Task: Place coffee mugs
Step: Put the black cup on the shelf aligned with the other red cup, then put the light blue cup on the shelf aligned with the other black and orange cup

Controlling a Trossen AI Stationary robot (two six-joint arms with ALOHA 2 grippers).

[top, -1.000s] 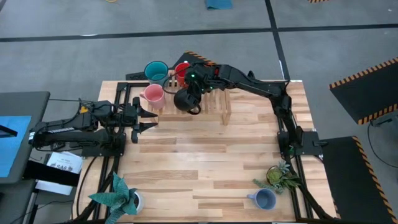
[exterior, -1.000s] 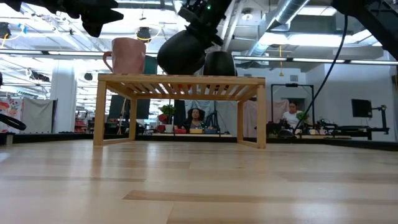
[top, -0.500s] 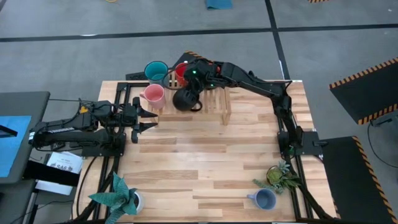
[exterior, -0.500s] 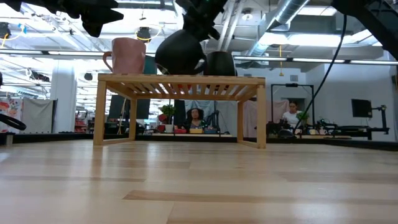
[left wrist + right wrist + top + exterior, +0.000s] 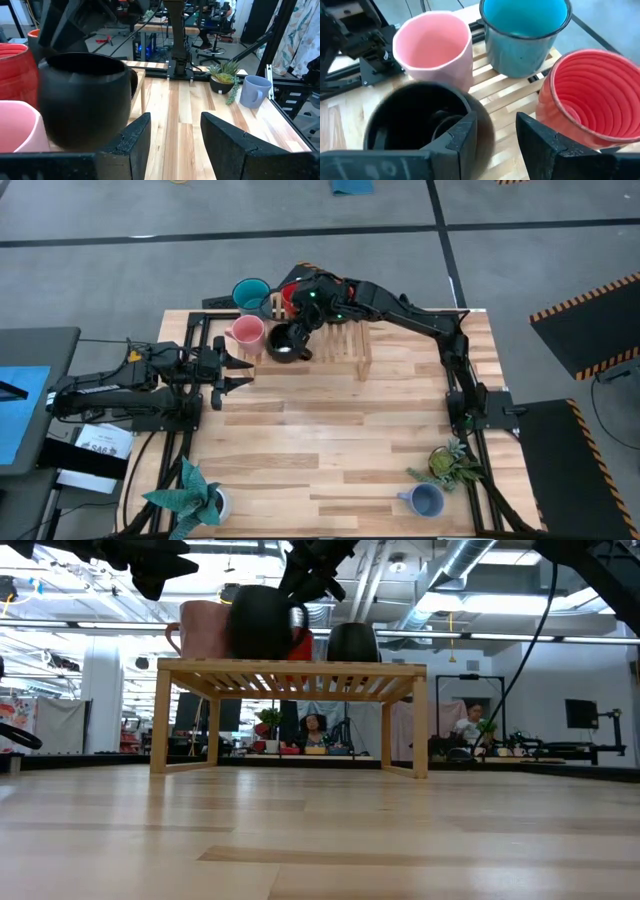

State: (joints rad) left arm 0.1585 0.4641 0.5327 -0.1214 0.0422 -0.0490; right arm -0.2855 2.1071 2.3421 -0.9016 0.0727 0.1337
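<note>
A black mug (image 5: 285, 341) (image 5: 260, 624) (image 5: 417, 122) stands upright on the slatted wooden rack (image 5: 345, 348), beside the pink mug (image 5: 245, 333) (image 5: 434, 47). The teal mug (image 5: 250, 294) and red mug (image 5: 590, 97) stand behind them on the rack. A dark mug (image 5: 352, 643) sits further right on it. The pale blue mug (image 5: 427, 500) stands near the table's near edge. My right gripper (image 5: 495, 137) is open just above and behind the black mug. My left gripper (image 5: 238, 371) (image 5: 175, 135) is open and waits by the rack's left end. My right gripper has one finger (image 5: 465, 135) close against the black mug's outer wall (image 5: 479, 125), coming slanting down from the far right. I cannot tell whether it touches. The mug's base is on the rack.
Two potted plants stand near the table's near edge, one at the left corner (image 5: 195, 495) and one (image 5: 450, 465) next to the pale blue mug. The middle of the wooden table (image 5: 330, 440) is bare. People sit in the room beyond the table.
My right gripper moved toward the table's left and up, tipping the black mug upright. The mug was tilted and clear of the rack. Now it stands upright on the slats, close to the pink mug.
</note>
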